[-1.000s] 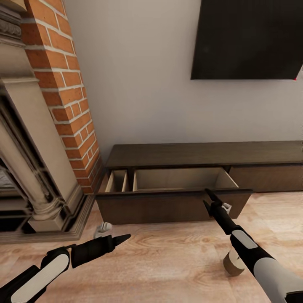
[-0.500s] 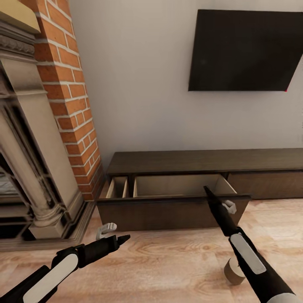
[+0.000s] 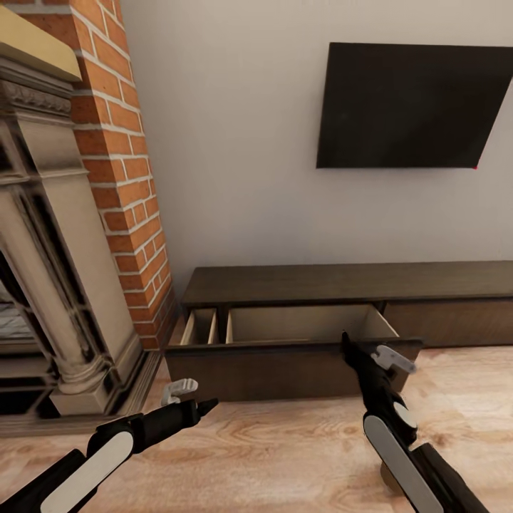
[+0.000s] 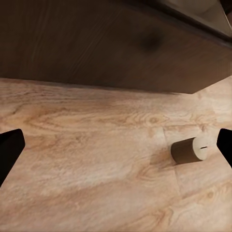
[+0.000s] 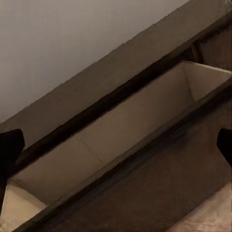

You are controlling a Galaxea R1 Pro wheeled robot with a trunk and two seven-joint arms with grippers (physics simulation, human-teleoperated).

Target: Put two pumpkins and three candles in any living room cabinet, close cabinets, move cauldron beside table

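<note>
The long dark brown cabinet (image 3: 342,283) stands against the wall. Its left drawer (image 3: 299,324) is pulled out, and its pale inside (image 5: 111,140) holds nothing. A beige candle (image 4: 190,151) stands upright on the wooden floor, a little in front of the drawer front. My right gripper (image 3: 347,344) is at the drawer's front edge and is open (image 5: 116,154), with nothing between its fingers. Low over the floor, in front of the drawer's left end, my left gripper (image 3: 206,407) is also open (image 4: 116,150) and holds nothing. The pumpkins, cauldron and table are out of view.
A stone-coloured fireplace (image 3: 50,285) and a brick column (image 3: 121,178) stand at the left, close to the cabinet's end. A dark TV screen (image 3: 406,107) hangs on the wall above the cabinet. Wooden floor (image 3: 285,449) lies in front.
The head view has tilted upward, so everything sits lower in the picture. My right forearm has swung in toward the middle, while its gripper stays at the drawer's front edge. The left arm has hardly moved.
</note>
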